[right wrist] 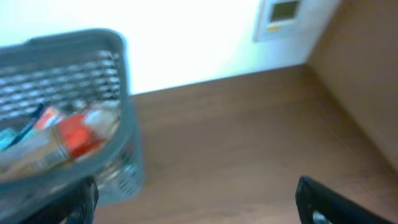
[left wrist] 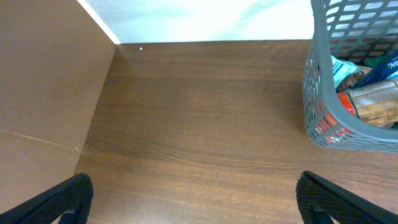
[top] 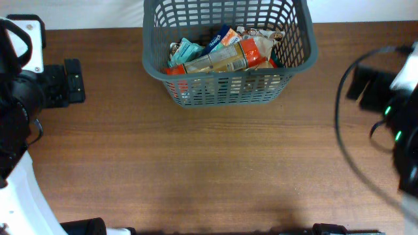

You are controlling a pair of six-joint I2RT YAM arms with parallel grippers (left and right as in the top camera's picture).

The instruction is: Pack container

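Observation:
The container (top: pixel 228 93) is a dark grey lattice basket at the table's far middle. Several food packets (top: pixel 222 57) lie inside, among them a long orange and tan pack. My left arm (top: pixel 62 83) is at the table's left edge and my right arm (top: pixel 392 98), blurred, at the right edge. Both are well apart from the basket. In the left wrist view the left gripper (left wrist: pixel 199 205) is open over bare wood, with the container (left wrist: pixel 316 93) to its upper right. The right gripper (right wrist: pixel 208 205) is open too, and the container (right wrist: pixel 68 68) is to its left, blurred.
A brown cardboard panel (left wrist: pixel 43 93) stands along the left side and another (right wrist: pixel 367 81) on the right. A white wall runs behind the table, with a small white device (right wrist: pixel 283 15) on it. A black cable (top: pixel 339 124) loops by the right arm.

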